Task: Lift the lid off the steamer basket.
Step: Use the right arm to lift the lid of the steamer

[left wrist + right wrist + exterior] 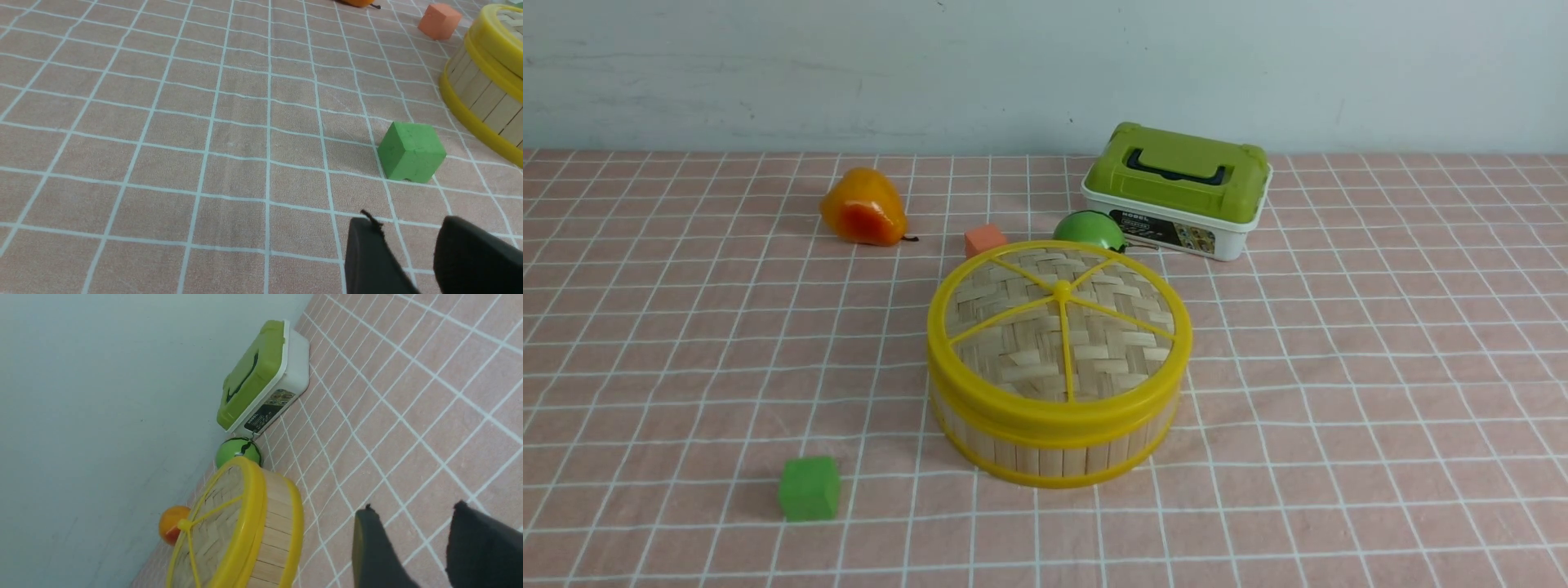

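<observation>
Lid [1059, 322] is sitting flush on the steamer basket [1054, 453], mid-tabletop [1339, 367].
You are seeing both hands hanging empty: the left hand [406, 222] is holding its 2 fingers parted over the checked cloth near the green cube [410, 152], and the right hand [414, 508] is spreading its 2 fingers apart from the basket, touching nothing. A striped green ball [1089, 229] and an orange cube [985, 240] are lying just behind the basket.

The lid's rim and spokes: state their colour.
Yellow, framing pale woven bamboo on the lid; the front view shows it best.
</observation>
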